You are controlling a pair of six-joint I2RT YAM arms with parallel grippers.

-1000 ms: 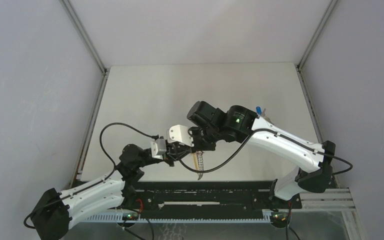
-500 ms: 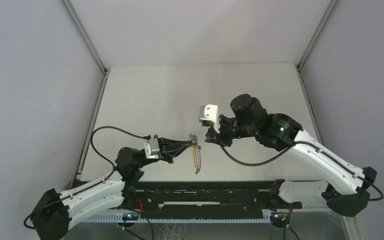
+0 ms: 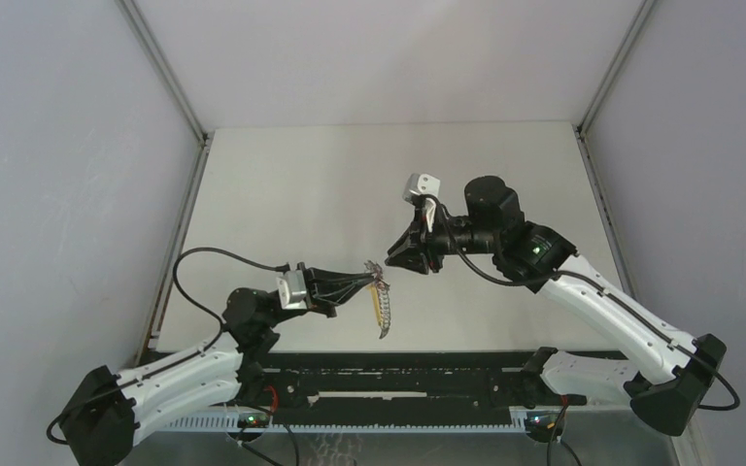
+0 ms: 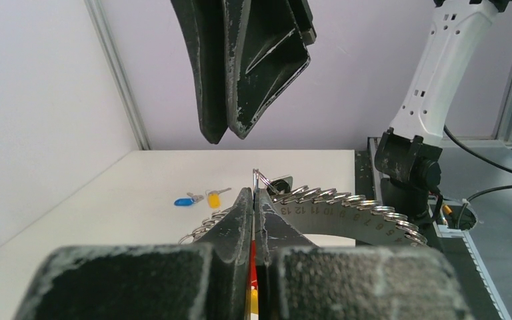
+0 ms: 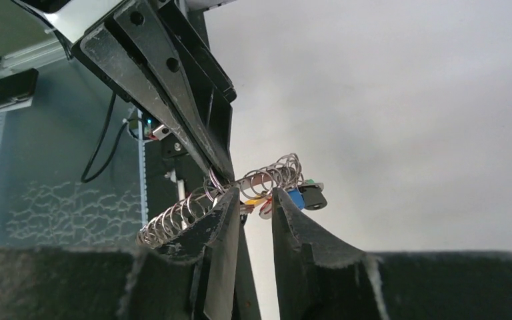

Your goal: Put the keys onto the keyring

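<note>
My left gripper [image 3: 367, 282] [image 4: 254, 197] is shut on the keyring [image 3: 382, 309], a curved numbered metal strip carrying several wire rings [image 4: 347, 212], and holds it above the table's front edge. Yellow, red, blue and black pieces [image 5: 295, 196] hang on it. My right gripper [image 3: 394, 262] [image 5: 254, 202] is just right of and above the keyring's held end, its jaws a narrow gap apart and empty. It also shows in the left wrist view [image 4: 237, 73]. A blue key [image 4: 184, 201] and a yellow key [image 4: 213, 198] lie on the table; the right arm hides them in the top view.
A black rail [image 3: 398, 374] runs along the near table edge under the keyring. Grey walls with metal corner posts [image 3: 160, 68] enclose the white table [image 3: 291, 184].
My right gripper has let go near the keyring, pulled back to the right, and turned its fingers toward the keyring again. The left gripper has kept the keyring almost still.
</note>
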